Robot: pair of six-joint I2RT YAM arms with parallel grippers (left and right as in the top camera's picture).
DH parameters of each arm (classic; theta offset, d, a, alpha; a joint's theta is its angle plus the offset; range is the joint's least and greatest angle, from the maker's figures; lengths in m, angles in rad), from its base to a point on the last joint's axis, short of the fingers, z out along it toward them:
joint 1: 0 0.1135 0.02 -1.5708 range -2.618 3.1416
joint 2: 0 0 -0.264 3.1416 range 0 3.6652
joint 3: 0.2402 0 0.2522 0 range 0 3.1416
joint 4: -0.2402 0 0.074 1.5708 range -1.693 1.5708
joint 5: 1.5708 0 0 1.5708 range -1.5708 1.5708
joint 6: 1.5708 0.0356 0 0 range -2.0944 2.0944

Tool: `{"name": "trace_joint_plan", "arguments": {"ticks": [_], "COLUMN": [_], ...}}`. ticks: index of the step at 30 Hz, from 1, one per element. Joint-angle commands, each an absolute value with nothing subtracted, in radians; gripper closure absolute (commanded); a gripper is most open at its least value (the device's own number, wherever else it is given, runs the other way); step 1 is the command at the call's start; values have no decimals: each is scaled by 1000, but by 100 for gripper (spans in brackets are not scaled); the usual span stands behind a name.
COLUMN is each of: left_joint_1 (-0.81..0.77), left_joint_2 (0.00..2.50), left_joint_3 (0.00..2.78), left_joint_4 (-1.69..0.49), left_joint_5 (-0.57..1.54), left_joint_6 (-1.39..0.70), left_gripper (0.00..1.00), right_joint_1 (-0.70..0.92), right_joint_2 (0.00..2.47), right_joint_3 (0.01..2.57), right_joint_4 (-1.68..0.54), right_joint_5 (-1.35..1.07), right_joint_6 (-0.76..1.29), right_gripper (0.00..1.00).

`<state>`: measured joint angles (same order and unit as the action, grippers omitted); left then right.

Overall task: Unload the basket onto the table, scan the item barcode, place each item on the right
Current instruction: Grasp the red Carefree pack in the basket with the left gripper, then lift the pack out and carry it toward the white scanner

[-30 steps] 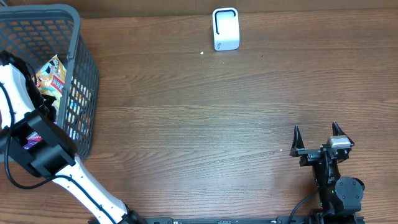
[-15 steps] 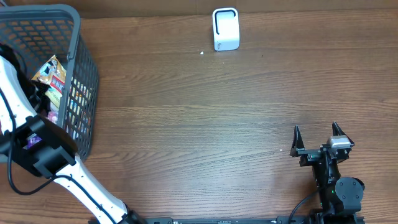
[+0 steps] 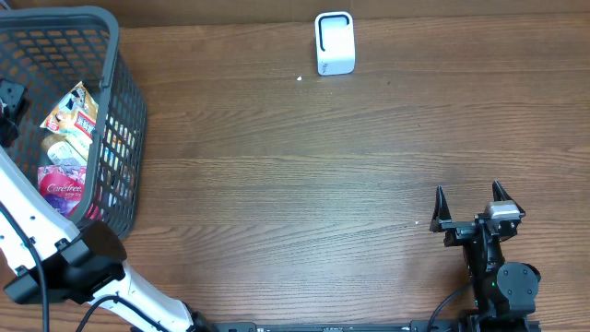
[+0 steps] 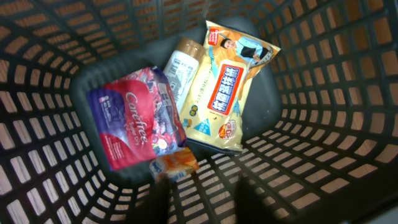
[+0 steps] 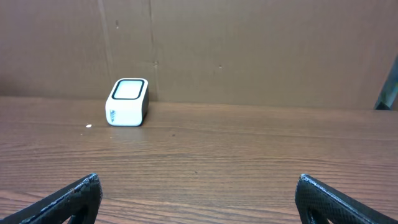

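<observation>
- Four items (image 4: 134, 118) lie in the basket (image 4: 348, 93) under the left claw (image 3: 6, 111); its jaws are blurred, I can't tell
- Right claw (image 3: 467, 194) gapes empty, scanner (image 3: 334, 43) far ahead, off to its left

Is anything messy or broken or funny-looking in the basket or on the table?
Nothing looks broken or spilled. Everything just lies jumbled in the basket: a yellow bag lies partly over a bottle, beside a pink pack and a small orange packet. The white scanner stands upright on the table.
</observation>
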<state>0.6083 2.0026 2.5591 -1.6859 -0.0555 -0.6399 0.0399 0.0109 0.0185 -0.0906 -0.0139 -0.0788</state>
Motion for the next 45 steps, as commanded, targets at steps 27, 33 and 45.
{"name": "trace_joint_plan", "arguments": {"ticks": [27,33,45], "left_joint_1": [596,597,592], "left_joint_2": [2049,2048,2038], "left_joint_3": [1660,1681,2301], "left_joint_4": [-1137,-1154,-1533], "left_joint_5": [-160,-160,-133], "left_joint_6": [-710,-654,-620], "left_gripper": [79,96,96], "right_joint_1": [38,38,38], "right_joint_2": [3,3,3], "right_joint_3": [8,8,8], "right_joint_4": [-84,-85,-85], "right_joint_5": [-4,-4,-4], "right_joint_6": [-79,-79,-79], "right_gripper": [0,0,0]}}
